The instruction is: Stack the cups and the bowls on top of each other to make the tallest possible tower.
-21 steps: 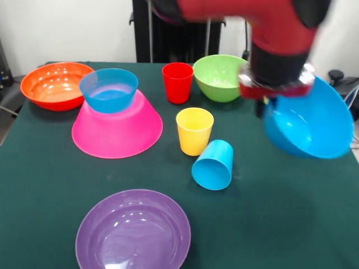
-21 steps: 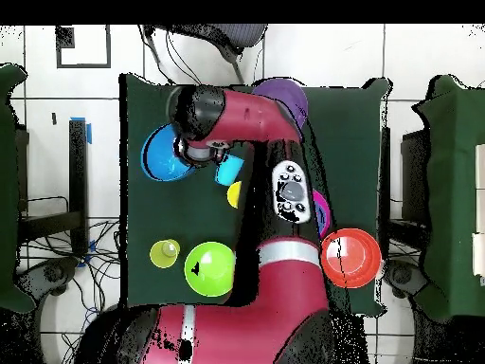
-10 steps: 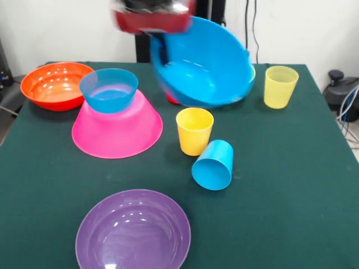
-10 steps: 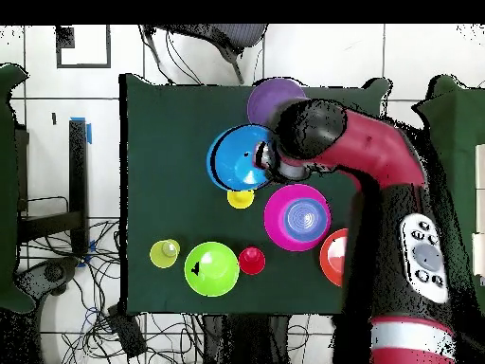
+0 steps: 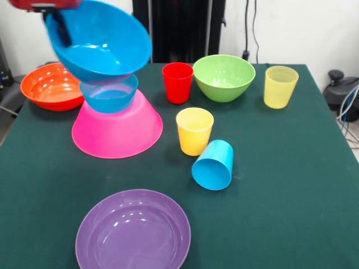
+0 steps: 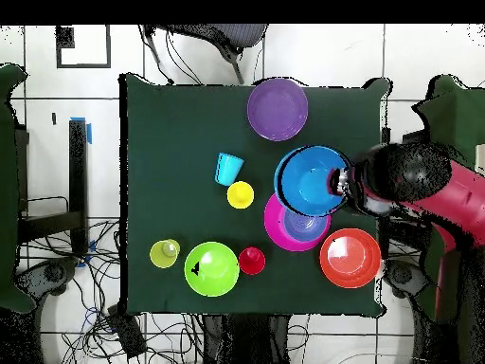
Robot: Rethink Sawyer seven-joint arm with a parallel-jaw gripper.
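Right now the medium blue bowl (image 5: 98, 47) hangs tilted in the air, its lower side just above the small blue bowl (image 5: 109, 92), which sits upright on the upturned pink bowl (image 5: 116, 128) near the table's (image 5: 291, 185) edge beside the orange bowl (image 5: 50, 87). The gripper (image 5: 56, 22) pinches the medium bowl's rim, one dark finger (image 5: 63, 31) showing inside the wall. To do this well, I'd judge the bowl should be levelled and centred over the small one before lowering, since from overhead it sits off to one side of the pink base; released askew, it could slide off. Further out stand the red cup (image 5: 178, 82), green bowl (image 5: 224, 77) and pale yellow cup (image 5: 280, 86) toward the far edge, the yellow cup (image 5: 194, 130) mid-table, the blue cup (image 5: 213, 165) on its side, and the purple bowl (image 5: 133, 231) at the near edge.
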